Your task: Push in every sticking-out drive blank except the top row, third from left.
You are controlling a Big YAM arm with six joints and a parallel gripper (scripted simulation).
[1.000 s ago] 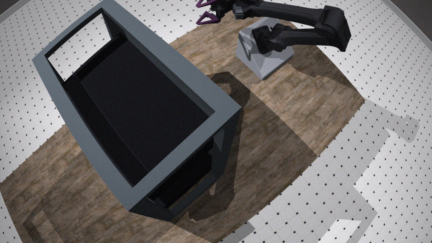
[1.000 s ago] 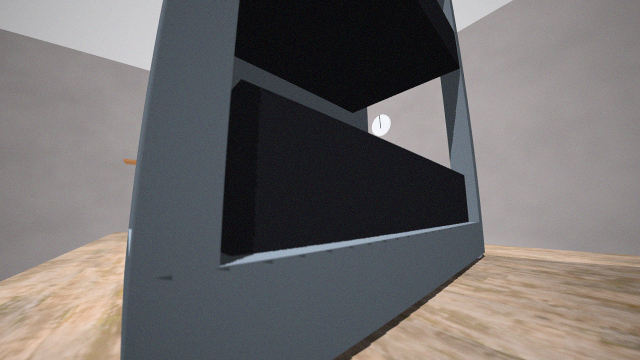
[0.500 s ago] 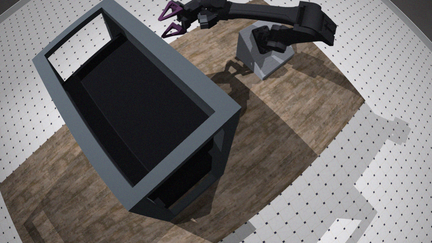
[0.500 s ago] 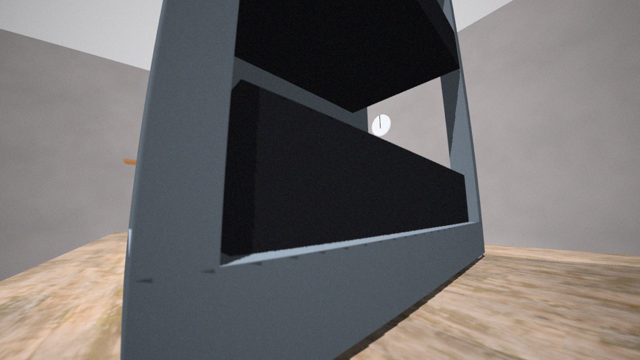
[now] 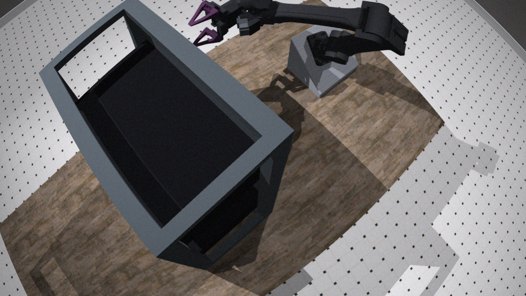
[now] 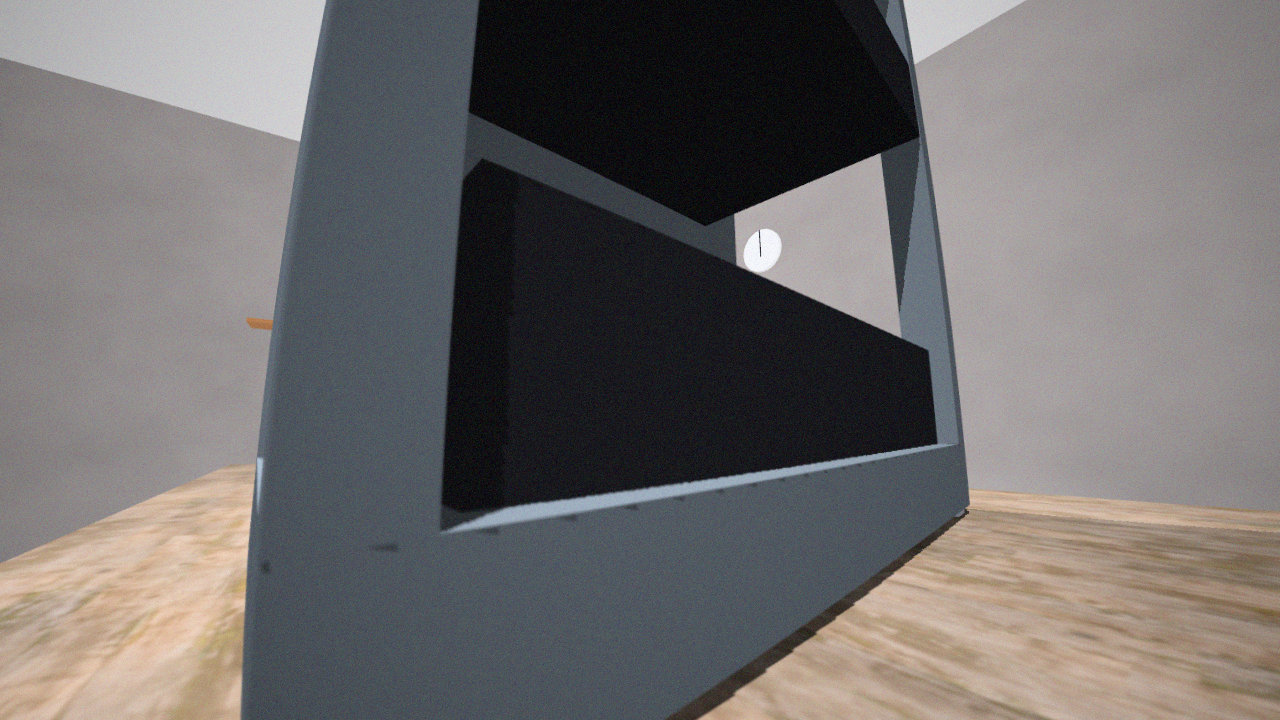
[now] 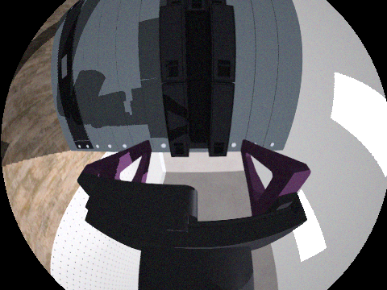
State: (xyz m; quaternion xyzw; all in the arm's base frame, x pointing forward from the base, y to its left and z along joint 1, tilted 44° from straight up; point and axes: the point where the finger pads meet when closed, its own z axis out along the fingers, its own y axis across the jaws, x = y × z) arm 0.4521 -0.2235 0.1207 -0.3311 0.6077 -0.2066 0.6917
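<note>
The grey rack [image 5: 161,132] stands on the wooden floor, seen from above in the top view and from low at its back in the exterior view [image 6: 590,501]. In the wrist view its front face [image 7: 177,60] fills the upper half, with a dark block of drive blanks [image 7: 198,60] in the middle. Which blanks stick out I cannot tell. My gripper [image 5: 206,24] with purple fingers is open and empty, close to the rack's front near its upper edge; it also shows in the wrist view [image 7: 196,167].
The arm's grey base [image 5: 321,70] stands on the wood to the right of the rack. A white dotted floor surrounds the wooden area. A small white disc [image 6: 760,249] shows on the far wall through the rack.
</note>
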